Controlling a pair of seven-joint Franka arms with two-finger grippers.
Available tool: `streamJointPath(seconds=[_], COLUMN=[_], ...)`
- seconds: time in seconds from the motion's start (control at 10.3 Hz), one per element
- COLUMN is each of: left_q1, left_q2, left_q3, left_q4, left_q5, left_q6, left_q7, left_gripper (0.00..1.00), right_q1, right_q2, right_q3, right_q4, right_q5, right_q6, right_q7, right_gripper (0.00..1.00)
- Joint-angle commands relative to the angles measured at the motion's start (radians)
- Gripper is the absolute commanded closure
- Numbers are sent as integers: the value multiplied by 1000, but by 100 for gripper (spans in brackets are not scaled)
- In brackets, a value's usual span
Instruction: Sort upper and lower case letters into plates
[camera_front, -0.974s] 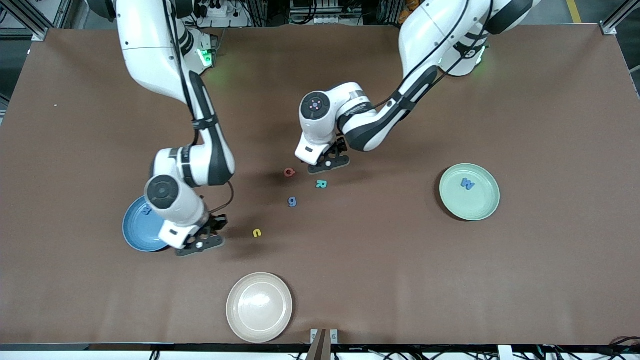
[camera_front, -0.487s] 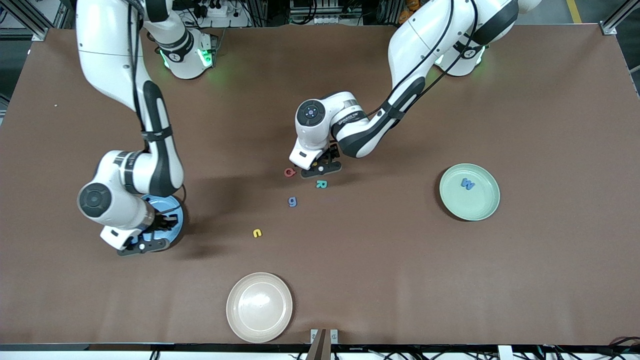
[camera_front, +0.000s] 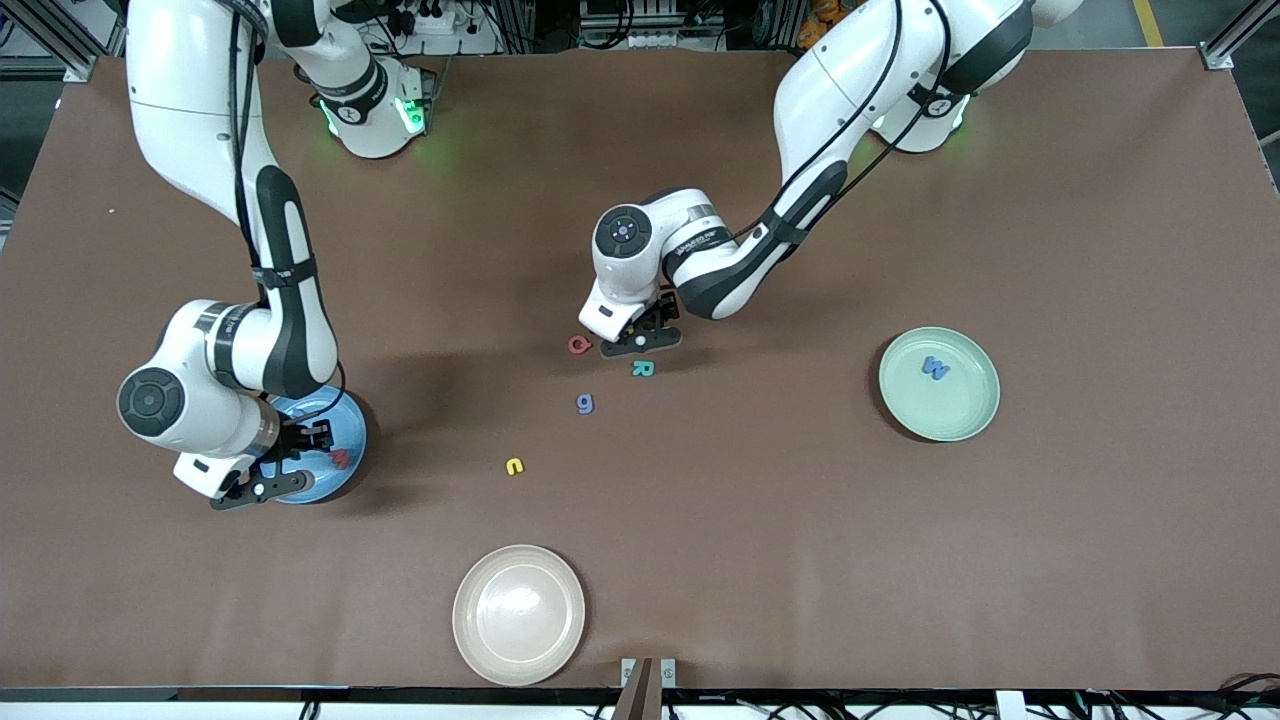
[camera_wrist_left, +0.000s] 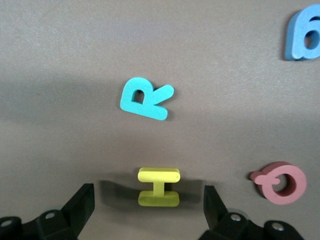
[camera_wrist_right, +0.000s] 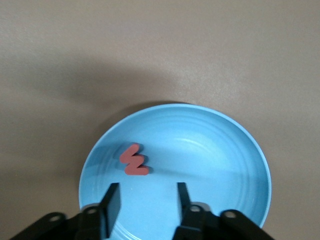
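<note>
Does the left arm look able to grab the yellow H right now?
Probably yes: the left pincer is open and straddles the yellow H, with bare table between its fingers and the letter.

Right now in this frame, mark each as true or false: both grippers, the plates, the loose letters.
1. The left gripper brackets a yellow letter with open fingers. True.
2. The right gripper grips a red letter. False: open, red letter lies in the blue plate.
3. The green plate holds a blue letter. True.
4. The beige plate holds a letter. False: none.
</note>
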Motion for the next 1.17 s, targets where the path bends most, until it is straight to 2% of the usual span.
streamJointPath(seconds=[0.0, 0.1, 0.19, 0.29, 0.49, 0.58, 0.78, 1.07], left_q1=[-13, -11, -5, -1, 37, 73, 143, 315], left_q2=[18, 18, 12, 4, -46, -103, -218, -347], left_q3=[12, 12, 12, 12, 10, 4, -8, -85], left_q4=[24, 24, 24, 24, 12, -3, -28, -132], left_q5=[11, 12, 14, 14, 15, 11, 0, -1], left_q6=[8, 10, 10, 10, -1, -35, -131, -196], left_q7=[15, 15, 17, 17, 2, 6, 24, 110], left_gripper=[23, 46, 84, 100, 100, 100, 100, 100], right_q1=[-6, -6, -6, -4, 3, 23, 78, 115], right_q2=[-16, -11, 1, 16, 74, 102, 157, 265], right_q3=[65, 83, 117, 149, 207, 221, 222, 222], right_q4=[47, 72, 103, 129, 210, 238, 297, 426], right_q5=[15, 14, 15, 15, 11, 6, 4, 1], right_q6=[-7, -7, -8, -8, -10, -10, -10, -36], right_q7=[-15, -17, -10, 5, 92, 143, 254, 375], right_gripper=[0, 0, 0, 0, 0, 0, 0, 0])
